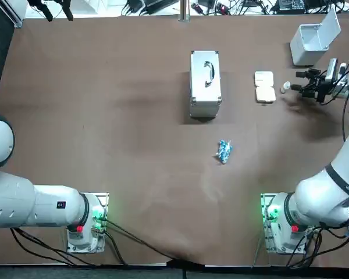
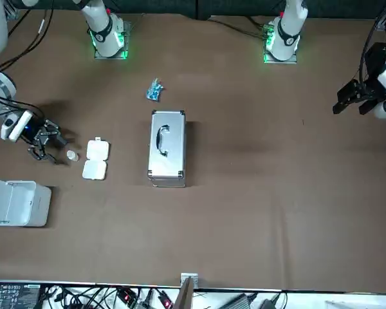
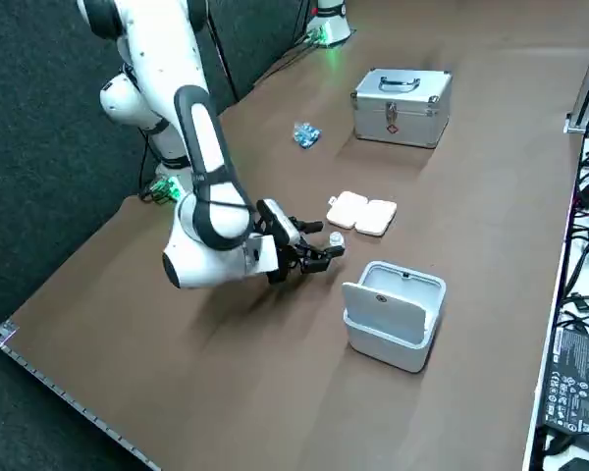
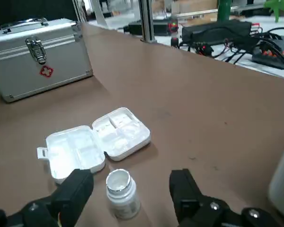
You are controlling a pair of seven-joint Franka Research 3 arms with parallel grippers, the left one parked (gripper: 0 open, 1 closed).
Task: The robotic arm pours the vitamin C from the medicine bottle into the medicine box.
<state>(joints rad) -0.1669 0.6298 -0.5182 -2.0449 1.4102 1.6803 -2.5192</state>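
A small white medicine bottle [image 4: 120,191] stands upright with its cap on, right beside the open white medicine box [image 4: 97,142]. My right gripper [image 4: 130,178] is open and low over the table, its black fingers on either side of the bottle without touching it. From overhead, the gripper [image 1: 296,81] reaches in from the right edge, with the bottle [image 1: 285,86] at its fingertips and the box [image 1: 264,86] just beyond. The front view shows the gripper [image 2: 59,149], the bottle [image 2: 71,155] and the box [image 2: 95,158] in a row. From the side, the gripper [image 3: 326,240] meets the bottle [image 3: 336,238].
A silver first-aid case [image 1: 205,81] stands mid-table, past the medicine box. A blue packet [image 1: 223,151] lies nearer the arms' bases. A white bin [image 1: 311,40] with a raised lid sits at the far right corner, close to the gripper.
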